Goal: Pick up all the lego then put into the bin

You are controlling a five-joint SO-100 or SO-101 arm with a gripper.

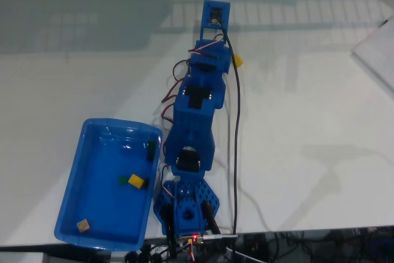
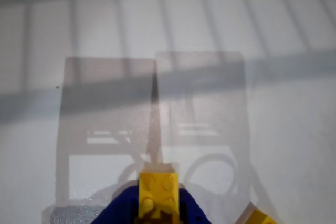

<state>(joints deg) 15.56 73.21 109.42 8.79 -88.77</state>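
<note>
I have the arm (image 1: pixel 196 121) stretched straight out across the white counter (image 1: pixel 320 121), away from its base. In the wrist view the tool (image 2: pixel 157 208) is closing at a yellow brick (image 2: pixel 158 190), which sits stud-side up just below the two blue fingers (image 2: pixel 119 211); I judge it is to be pinched so it can be carried back to the bin. The brick is not clear of the counter.

A second yellow brick (image 2: pixel 258 217) lies just beside the tool at the lower right edge of the wrist view; I take it to be the yellow piece (image 1: pixel 237 61) touching the right side of the arm's wrist in the fixed view.

The bin (image 1: pixel 80 152) stands to the left of the arm's base. It holds a dark green brick (image 1: pixel 151 149) near its right wall, a yellow one with a green piece (image 1: pixel 135 180) touching it, and a tan one (image 1: pixel 82 225) near the front corner.

A black cable (image 1: pixel 236 152) runs along the arm's right side. Nothing stands between tool and bin except the arm itself.
</note>
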